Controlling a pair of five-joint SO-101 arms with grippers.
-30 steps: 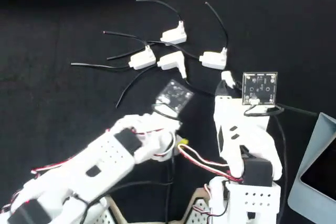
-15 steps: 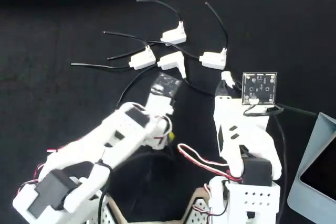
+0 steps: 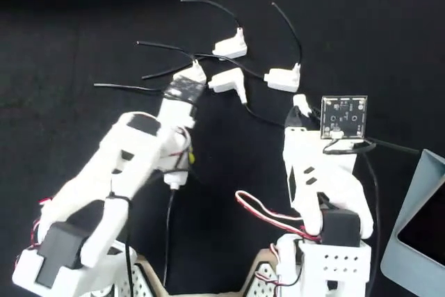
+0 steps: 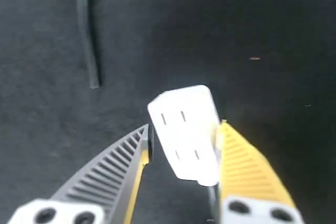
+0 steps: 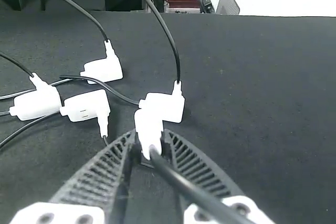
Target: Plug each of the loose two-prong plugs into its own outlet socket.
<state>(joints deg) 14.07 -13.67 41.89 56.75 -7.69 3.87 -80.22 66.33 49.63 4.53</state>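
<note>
Black table [image 3: 62, 46] under everything, that was the stage. My left arm [image 3: 128, 165] stretched up the left side of it and my right arm [image 3: 323, 186] stood on the right, wrist tipped down toward the cluster of white pieces.

Over to the left gripper [image 4: 185, 127]: jaws wide, one finger on each side of a slotted socket [image 4: 181, 111] that lay flat on the cloth, slots facing up. The yellow finger sat right against its edge, the grey one just apart from it. Whether the yellow one truly touched, I could not tell. A loose cable end [image 4: 89, 40] lay well off to one side.

And the right gripper [image 5: 149, 137]: jaws clamped tight on a white plug [image 5: 148, 127], its black cord running back between my fingers. The plug's nose hung in the air short of a corded white block [image 5: 164, 107], whose cable [image 5: 163, 30] curved away across the table.

Beside that pair, another socket [image 5: 84, 106], two slots showing, and beyond it an angled white piece [image 5: 102, 70], each lying apart with its own cord.
</note>
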